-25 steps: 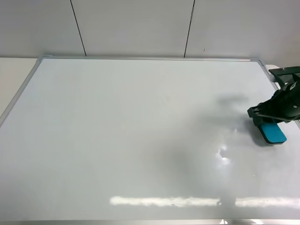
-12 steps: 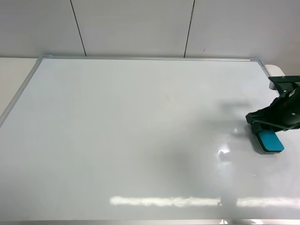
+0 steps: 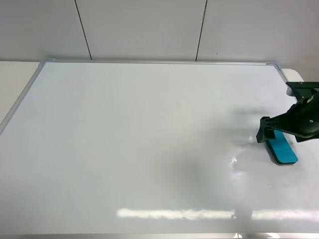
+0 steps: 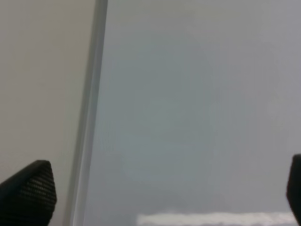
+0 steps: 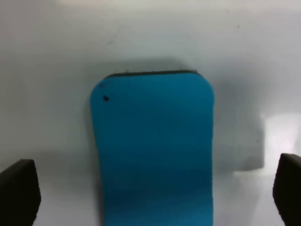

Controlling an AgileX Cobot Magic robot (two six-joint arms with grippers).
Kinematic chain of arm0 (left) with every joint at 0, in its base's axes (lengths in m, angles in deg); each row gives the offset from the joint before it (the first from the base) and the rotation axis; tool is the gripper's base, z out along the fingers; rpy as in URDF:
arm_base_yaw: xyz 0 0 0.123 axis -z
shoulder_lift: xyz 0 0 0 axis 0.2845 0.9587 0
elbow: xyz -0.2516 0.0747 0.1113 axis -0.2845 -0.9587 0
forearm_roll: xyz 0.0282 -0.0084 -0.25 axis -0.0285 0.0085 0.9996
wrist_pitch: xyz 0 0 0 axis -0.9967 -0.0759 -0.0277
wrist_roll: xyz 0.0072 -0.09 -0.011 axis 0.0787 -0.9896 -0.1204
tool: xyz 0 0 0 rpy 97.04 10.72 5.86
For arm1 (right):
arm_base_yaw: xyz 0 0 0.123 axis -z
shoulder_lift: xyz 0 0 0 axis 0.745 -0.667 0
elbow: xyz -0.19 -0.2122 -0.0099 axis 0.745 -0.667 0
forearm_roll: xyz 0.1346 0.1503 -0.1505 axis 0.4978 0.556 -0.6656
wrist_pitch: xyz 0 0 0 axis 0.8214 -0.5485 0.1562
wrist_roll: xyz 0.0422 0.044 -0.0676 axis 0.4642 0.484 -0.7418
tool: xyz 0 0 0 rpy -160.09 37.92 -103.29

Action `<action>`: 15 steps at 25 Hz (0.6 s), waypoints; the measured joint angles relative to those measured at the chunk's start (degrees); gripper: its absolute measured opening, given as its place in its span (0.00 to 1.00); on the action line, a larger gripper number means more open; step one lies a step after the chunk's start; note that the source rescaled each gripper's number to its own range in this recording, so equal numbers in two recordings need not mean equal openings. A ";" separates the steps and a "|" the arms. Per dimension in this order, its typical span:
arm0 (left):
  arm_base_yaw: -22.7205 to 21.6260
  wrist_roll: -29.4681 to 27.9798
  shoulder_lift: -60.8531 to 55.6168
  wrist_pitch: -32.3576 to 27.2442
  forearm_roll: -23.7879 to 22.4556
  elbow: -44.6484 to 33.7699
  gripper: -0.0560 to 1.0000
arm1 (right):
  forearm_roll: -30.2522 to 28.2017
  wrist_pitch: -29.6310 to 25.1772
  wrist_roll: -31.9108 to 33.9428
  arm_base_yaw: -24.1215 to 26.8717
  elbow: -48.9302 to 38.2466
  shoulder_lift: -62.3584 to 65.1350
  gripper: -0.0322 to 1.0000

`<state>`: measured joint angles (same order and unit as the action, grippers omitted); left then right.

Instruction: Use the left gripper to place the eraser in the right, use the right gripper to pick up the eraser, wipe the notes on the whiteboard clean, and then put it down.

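Observation:
The teal-blue eraser [image 3: 283, 151] lies flat on the whiteboard [image 3: 149, 139] near its right edge. My right gripper [image 3: 275, 140] stands open over it, one black finger [image 3: 261, 134] to the eraser's left and clear of it. In the right wrist view the eraser [image 5: 153, 150] sits between the two spread fingertips [image 5: 19, 193], touching neither. My left gripper [image 4: 160, 193] is open with nothing in it, above the whiteboard [image 4: 197, 94] beside its silver frame [image 4: 91, 94]; the exterior high view does not show it. No notes are in view on the board.
A grey panelled wall [image 3: 149, 30] rises behind the board. A beige table surface [image 3: 15, 79] shows left of the frame. A bright glare strip [image 3: 174, 214] runs along the board's near edge.
My right gripper has gone from shut on the eraser to open, letting it go on the board. The eraser has shifted slightly toward the near edge. The left side shows no change.

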<state>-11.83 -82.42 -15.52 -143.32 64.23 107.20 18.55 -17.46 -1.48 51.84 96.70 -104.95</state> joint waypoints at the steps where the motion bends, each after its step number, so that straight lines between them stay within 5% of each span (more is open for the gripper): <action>1: 0.00 0.00 0.00 0.00 0.00 0.00 1.00 | 0.00 -0.05 0.00 0.00 0.00 0.05 0.99; 15: 0.00 0.00 0.00 0.00 0.00 0.00 1.00 | 0.40 -1.90 0.00 0.00 0.00 6.06 1.00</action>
<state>-11.83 -82.42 -15.52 -143.32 64.23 107.20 18.95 -19.35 -1.48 51.84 96.70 -98.89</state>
